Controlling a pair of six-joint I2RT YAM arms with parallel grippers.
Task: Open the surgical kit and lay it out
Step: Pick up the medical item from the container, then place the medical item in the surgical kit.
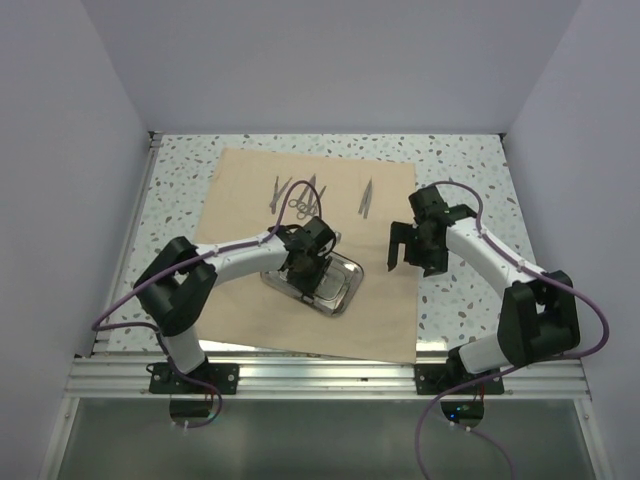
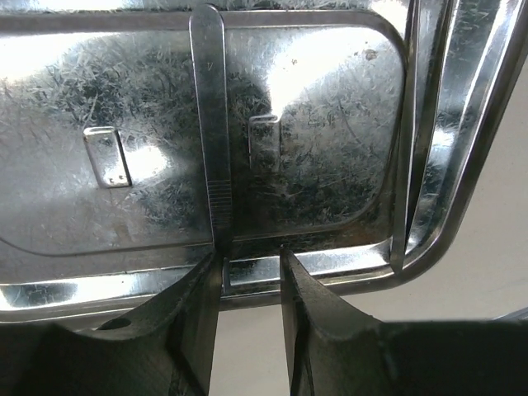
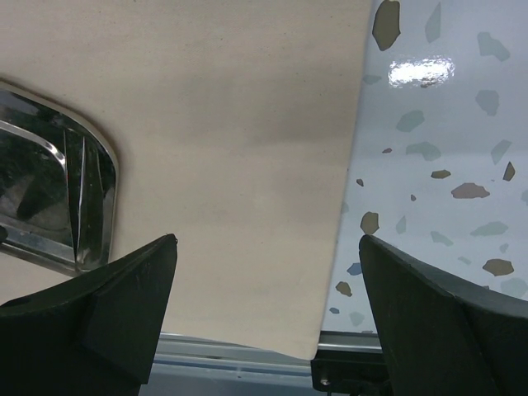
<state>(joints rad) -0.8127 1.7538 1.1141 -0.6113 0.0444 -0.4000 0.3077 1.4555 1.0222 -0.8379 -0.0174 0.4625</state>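
- Left gripper (image 2: 250, 260), jaws half-open and unclamped, straddles the end of a thin flat steel tweezer (image 2: 213, 124) inside the shiny rectangular steel tray (image 2: 462, 165).
- Right gripper (image 3: 268, 247) gapes empty, right of the tray.
- The tweezer hugs one finger; an off-centre pinch could flick it loose.

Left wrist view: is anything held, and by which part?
Nothing gripped yet: the near end of the thin steel tool lies loose between the fingers.

A tan paper wrap sheet (image 1: 250, 300) lies on a speckled white table (image 1: 460, 160). On it sits a shiny rectangular steel tray (image 1: 343, 288) holding 2 thin metal tools (image 2: 210, 124). Small metal instruments (image 1: 300, 200) lie behind the tray.
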